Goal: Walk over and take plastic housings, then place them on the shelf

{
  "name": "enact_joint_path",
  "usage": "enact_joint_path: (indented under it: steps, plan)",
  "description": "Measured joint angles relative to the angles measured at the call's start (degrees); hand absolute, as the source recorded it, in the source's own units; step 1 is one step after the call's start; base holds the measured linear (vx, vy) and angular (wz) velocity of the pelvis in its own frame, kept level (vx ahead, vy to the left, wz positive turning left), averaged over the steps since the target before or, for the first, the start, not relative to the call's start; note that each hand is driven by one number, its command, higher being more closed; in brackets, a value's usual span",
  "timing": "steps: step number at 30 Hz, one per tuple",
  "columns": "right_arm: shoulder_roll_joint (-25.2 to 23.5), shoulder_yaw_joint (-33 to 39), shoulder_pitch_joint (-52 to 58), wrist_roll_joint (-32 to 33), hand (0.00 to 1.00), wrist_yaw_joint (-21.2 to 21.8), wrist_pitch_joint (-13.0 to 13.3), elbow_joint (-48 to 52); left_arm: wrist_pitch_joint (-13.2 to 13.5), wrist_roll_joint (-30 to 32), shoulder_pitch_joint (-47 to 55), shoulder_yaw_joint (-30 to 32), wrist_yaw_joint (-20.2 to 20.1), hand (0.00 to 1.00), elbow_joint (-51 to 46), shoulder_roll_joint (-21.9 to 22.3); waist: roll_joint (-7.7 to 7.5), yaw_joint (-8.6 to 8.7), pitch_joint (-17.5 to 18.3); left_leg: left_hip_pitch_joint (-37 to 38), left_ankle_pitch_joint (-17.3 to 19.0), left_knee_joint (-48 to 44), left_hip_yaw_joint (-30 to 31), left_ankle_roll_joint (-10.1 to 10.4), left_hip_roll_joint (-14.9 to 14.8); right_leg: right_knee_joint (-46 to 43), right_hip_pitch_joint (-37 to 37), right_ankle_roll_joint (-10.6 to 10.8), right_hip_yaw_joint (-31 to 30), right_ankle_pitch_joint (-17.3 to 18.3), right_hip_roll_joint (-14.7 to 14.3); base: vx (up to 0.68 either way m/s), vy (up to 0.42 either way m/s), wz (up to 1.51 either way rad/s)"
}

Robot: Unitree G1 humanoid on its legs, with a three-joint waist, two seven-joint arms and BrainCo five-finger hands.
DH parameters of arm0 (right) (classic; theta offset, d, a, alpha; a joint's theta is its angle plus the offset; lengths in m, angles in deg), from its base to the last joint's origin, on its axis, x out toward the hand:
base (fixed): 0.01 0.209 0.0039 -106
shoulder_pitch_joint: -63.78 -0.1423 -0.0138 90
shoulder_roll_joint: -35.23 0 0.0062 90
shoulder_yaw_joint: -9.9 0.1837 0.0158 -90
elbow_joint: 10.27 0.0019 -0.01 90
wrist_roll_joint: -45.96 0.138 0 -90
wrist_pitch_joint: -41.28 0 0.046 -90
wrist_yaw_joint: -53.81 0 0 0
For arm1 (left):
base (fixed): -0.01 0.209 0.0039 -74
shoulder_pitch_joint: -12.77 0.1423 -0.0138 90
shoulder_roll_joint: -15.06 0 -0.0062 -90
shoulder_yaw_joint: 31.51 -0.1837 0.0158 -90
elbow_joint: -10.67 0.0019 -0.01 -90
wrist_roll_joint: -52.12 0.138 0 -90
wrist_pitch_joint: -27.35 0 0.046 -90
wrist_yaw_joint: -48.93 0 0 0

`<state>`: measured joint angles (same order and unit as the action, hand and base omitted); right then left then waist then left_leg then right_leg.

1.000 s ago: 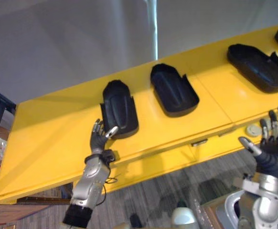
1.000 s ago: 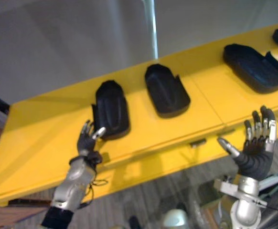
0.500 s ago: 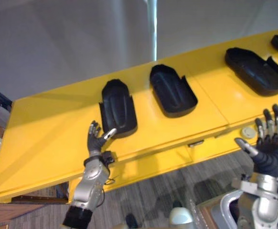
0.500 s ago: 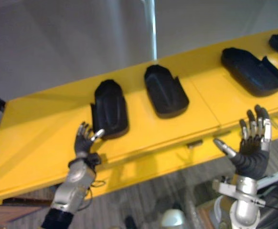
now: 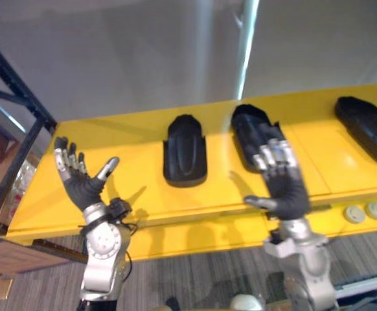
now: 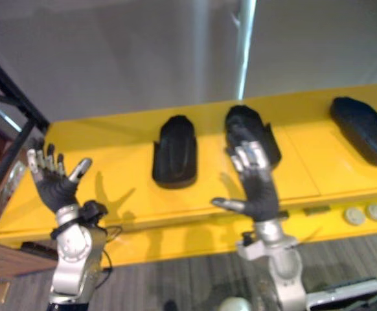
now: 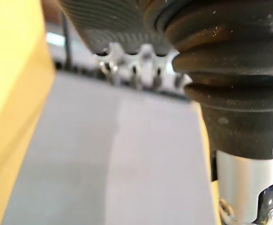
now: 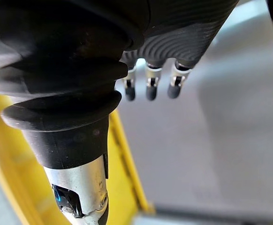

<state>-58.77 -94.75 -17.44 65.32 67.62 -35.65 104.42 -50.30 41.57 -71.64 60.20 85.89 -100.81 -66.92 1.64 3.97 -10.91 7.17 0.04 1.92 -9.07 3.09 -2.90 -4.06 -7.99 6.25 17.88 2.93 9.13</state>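
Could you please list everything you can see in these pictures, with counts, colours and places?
Plastic housings: three, black, in a row on the work surface.
Work surface: one, yellow, across the view.
Round discs: two, pale, on its lower ledge, right.
Rack frame: one, black, far left.
Left hand: one, open, empty, raised over the surface's left end.
Right hand: one, open, empty, raised before the middle housing.
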Motion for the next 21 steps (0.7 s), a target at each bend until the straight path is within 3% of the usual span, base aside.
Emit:
enact_joint_path:
  steps: [2,4,12,21]
  plan:
    - [1.19,-1.49,-0.11,-0.07,0.0,1.55,-3.26,-1.86,0.0,0.29,2.36,2.46,-1.22,0.0,-0.74,-0.03,-0.52,-0.96,0.37,-0.18,-0.62,0.94,0.89,0.04,0.11,0.48,-0.23,0.0,1.09,-0.01,-0.01,0.01,-0.009,0.2]
    - [2.18,-1.85,-0.08,-0.12,0.0,2.69,-4.69,-3.21,-0.02,0.32,3.73,3.71,-2.31,0.0,-0.76,-0.04,-0.72,-1.79,0.57,-0.12,-1.06,1.72,1.08,0.07,0.17,0.74,-0.18,-0.01,1.3,-0.12,-0.07,0.01,0.0,0.1]
    - [4.62,-2.49,0.65,-3.38,0.0,5.08,-9.68,-5.83,-0.1,0.31,7.56,5.27,-4.86,0.0,-0.75,-0.04,-1.42,-2.26,1.77,-0.2,-1.57,2.57,2.31,0.05,0.4,1.32,-0.98,-0.01,2.53,-0.15,-0.03,0.0,-0.001,0.08]
    - [6.57,-2.95,2.13,-4.51,0.0,5.0,-10.84,-9.85,-0.12,-0.41,10.57,7.69,-5.71,0.0,-0.75,-0.02,-2.06,-3.29,2.48,-0.24,-1.59,2.62,2.36,0.07,0.44,1.38,-1.06,0.01,2.53,-0.29,-0.04,0.0,0.0,0.0]
